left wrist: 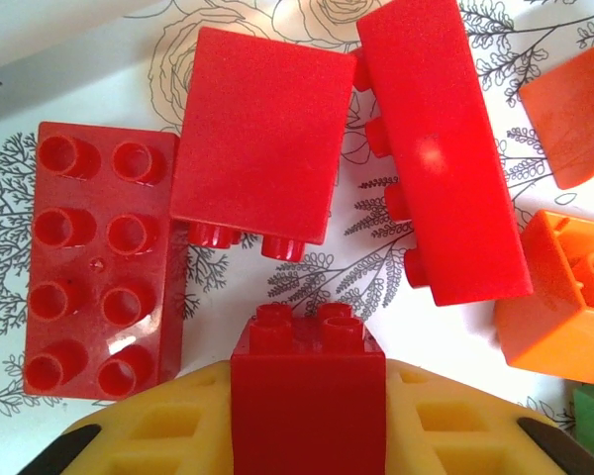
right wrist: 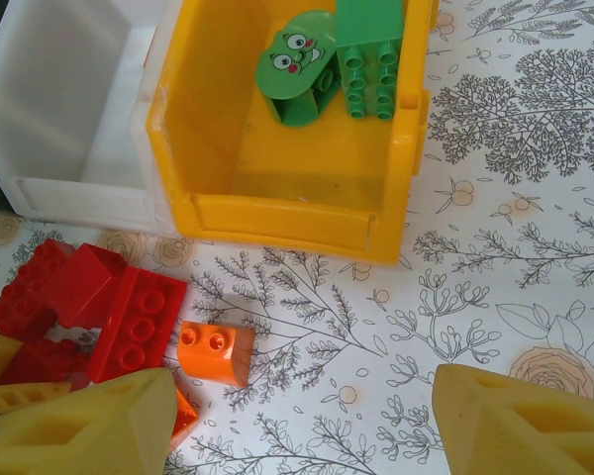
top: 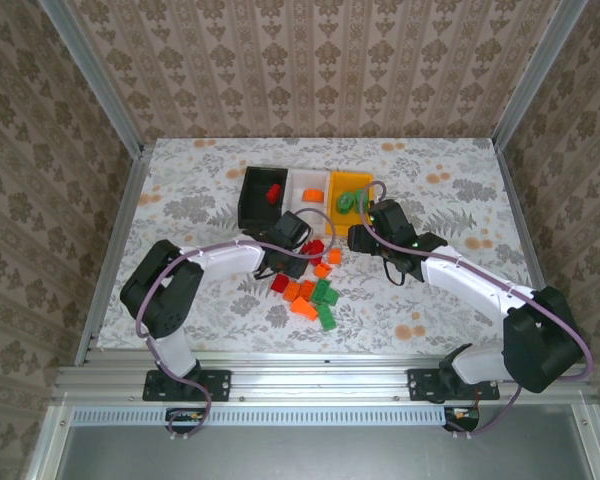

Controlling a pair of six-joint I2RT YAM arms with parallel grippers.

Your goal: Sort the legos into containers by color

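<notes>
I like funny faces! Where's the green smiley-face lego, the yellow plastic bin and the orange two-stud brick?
green smiley-face lego (right wrist: 295,59): right wrist view, its face.
yellow plastic bin (right wrist: 282,220): right wrist view, near wall.
orange two-stud brick (right wrist: 215,353): right wrist view, studded top.

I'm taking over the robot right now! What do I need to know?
Left gripper: shut on a small red brick, above other red bricks on the table.
Right gripper: open, empty, near the yellow bin.
Done: a red piece in the black bin, an orange piece in the white bin, green pieces in the yellow.
Left: the mixed pile on the table.
</notes>
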